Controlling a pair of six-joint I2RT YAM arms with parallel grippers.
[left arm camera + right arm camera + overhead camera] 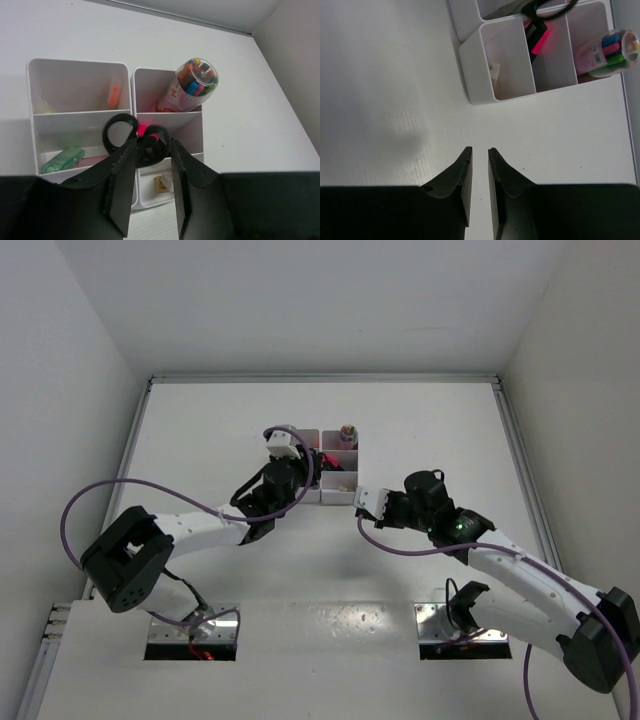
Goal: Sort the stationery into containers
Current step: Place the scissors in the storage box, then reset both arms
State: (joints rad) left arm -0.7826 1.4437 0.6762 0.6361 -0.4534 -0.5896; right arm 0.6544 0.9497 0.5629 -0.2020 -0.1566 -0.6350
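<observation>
The white organiser stands mid-table. My left gripper hangs over its middle right compartment, jaws partly open at one black handle loop of the scissors, which stand blade-down in it beside a pink highlighter. A green highlighter and a pink pen lie in the middle left compartment. An orange highlighter and a cream pen are in the far left one. Small erasers lie in the near right compartment. My right gripper is nearly shut and empty, over bare table beside the organiser.
A clear tube of coloured markers stands in the far right compartment and sticks up above the rim; it also shows in the top view. White walls enclose the table on three sides. A purple cable loops off each arm.
</observation>
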